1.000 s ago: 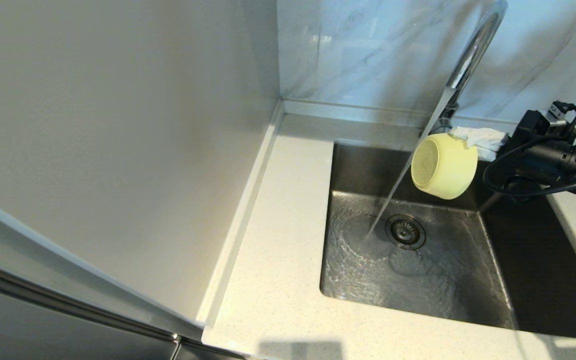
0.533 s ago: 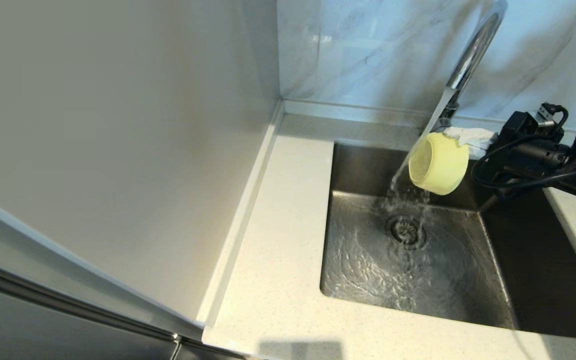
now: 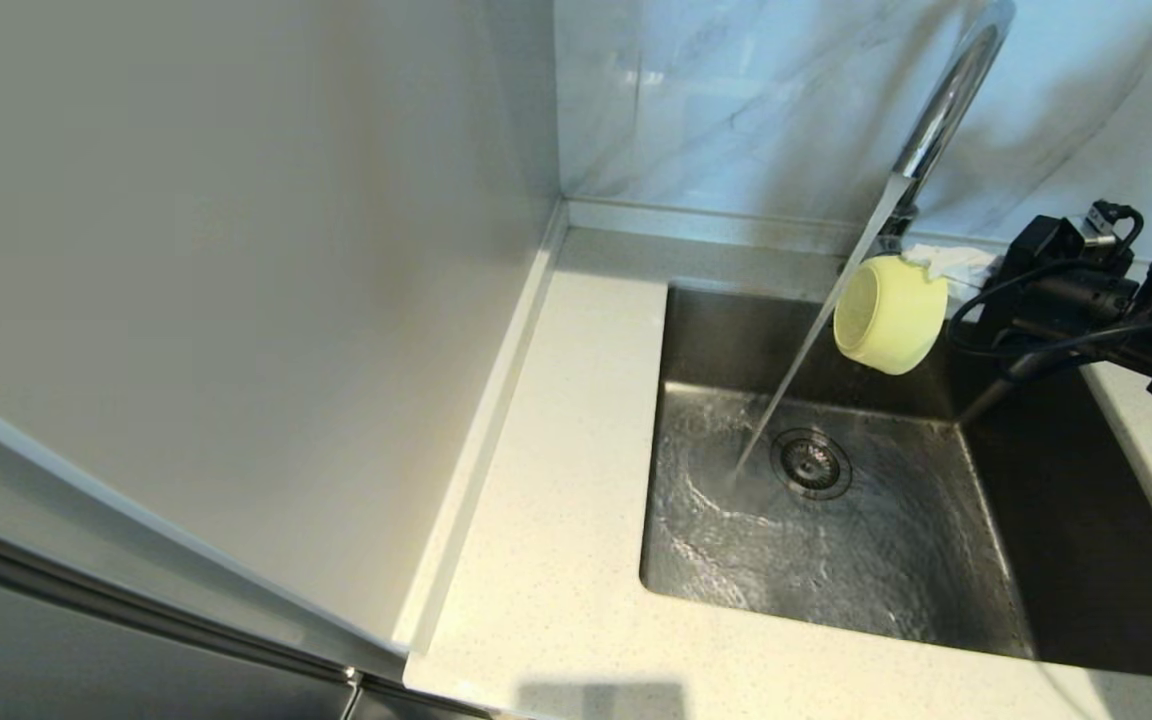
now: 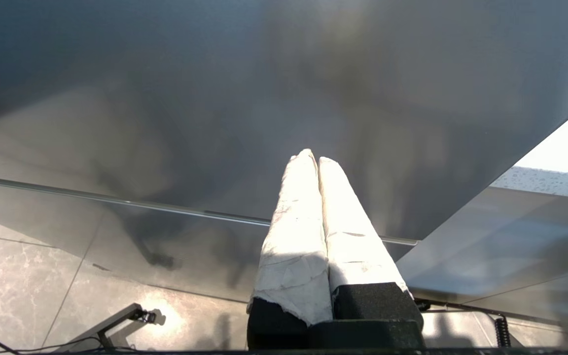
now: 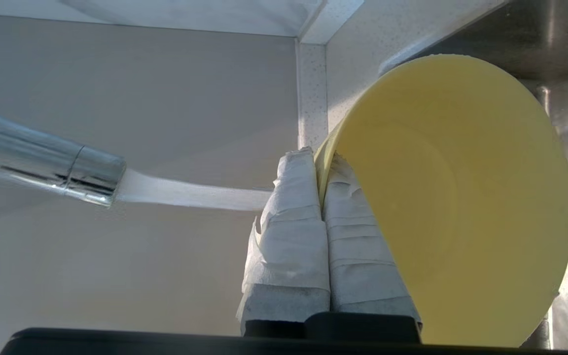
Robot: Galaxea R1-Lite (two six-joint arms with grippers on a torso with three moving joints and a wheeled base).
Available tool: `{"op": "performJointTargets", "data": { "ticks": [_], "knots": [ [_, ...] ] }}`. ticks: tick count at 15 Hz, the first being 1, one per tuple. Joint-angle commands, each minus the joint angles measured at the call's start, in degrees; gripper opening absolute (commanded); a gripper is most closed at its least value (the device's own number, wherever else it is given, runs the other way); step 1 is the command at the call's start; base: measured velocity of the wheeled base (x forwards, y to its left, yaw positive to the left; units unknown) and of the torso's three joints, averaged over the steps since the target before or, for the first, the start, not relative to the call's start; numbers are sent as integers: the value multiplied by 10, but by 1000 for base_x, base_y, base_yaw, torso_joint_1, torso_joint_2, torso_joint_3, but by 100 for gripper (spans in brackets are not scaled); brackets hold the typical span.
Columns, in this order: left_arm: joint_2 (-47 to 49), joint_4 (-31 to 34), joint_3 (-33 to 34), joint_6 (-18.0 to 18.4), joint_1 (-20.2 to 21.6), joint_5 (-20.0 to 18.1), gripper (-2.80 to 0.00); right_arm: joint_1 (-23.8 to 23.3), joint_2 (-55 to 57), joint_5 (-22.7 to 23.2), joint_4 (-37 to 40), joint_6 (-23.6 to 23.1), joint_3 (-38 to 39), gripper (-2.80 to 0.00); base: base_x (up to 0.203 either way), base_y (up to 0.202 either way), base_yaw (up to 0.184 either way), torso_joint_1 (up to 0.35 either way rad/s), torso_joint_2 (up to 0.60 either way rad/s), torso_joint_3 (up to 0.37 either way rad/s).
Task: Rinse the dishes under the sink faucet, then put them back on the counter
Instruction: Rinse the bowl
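Right of centre, upper frame, the bowl (image 3: 888, 315) is pinched at its rim by the right gripper (image 5: 321, 172), tipped sideways beside the faucet (image 3: 946, 100) stream for draining; the left gripper (image 4: 317, 160), closed and empty, is parked.

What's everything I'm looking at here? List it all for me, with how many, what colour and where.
Small pale-yellow round bowl: one, pale yellow, held on its side above the basin, right of the water stream.
Tall chrome gooseneck faucet: one, shiny silver, behind the basin, water running.
Steel sink basin: one, grey, set into the counter, wet.
Round steel drain strainer: one, dark steel, basin floor.
Off-white speckled stone counter: one, around the basin.
Grey-veined marble wall: one, behind the faucet.
Right gripper: one, white-wrapped fingers pinching the bowl's rim.
Left gripper: one, white-wrapped fingers shut, empty, away from the sink.
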Motion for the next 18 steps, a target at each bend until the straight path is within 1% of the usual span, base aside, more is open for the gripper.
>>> {"op": "performJointTargets", "data": {
  "ticks": [1, 3, 5, 8, 10, 13, 15, 18],
  "knots": [
    [0, 0, 0, -1, 0, 0, -280, 0, 5, 4, -4, 3, -1, -280, 0, 0, 0, 0, 0, 0],
    [0, 0, 0, -1, 0, 0, -280, 4, 5, 7, -4, -7, 5, -280, 0, 0, 0, 0, 0, 0],
    [1, 0, 0, -1, 0, 0, -280, 22, 0, 8, -7, -15, 7, -280, 0, 0, 0, 0, 0, 0],
    [0, 0, 0, 0, 0, 0, -280, 44, 1, 8, -8, -16, -5, -280, 0, 0, 0, 0, 0, 0],
    [1, 0, 0, -1, 0, 0, -280, 49, 9, 7, -7, -17, -5, -280, 0, 0, 0, 0, 0, 0],
    [0, 0, 0, 0, 0, 0, -280, 49, 13, 7, -7, -17, -8, -280, 0, 0, 0, 0, 0, 0],
    [0, 0, 0, -1, 0, 0, -280, 48, 22, 6, -3, -17, -24, -280, 0, 0, 0, 0, 0, 0],
    [0, 0, 0, -1, 0, 0, -280, 29, 37, 5, 0, -18, -35, -280, 0, 0, 0, 0, 0, 0]
  ]
}}
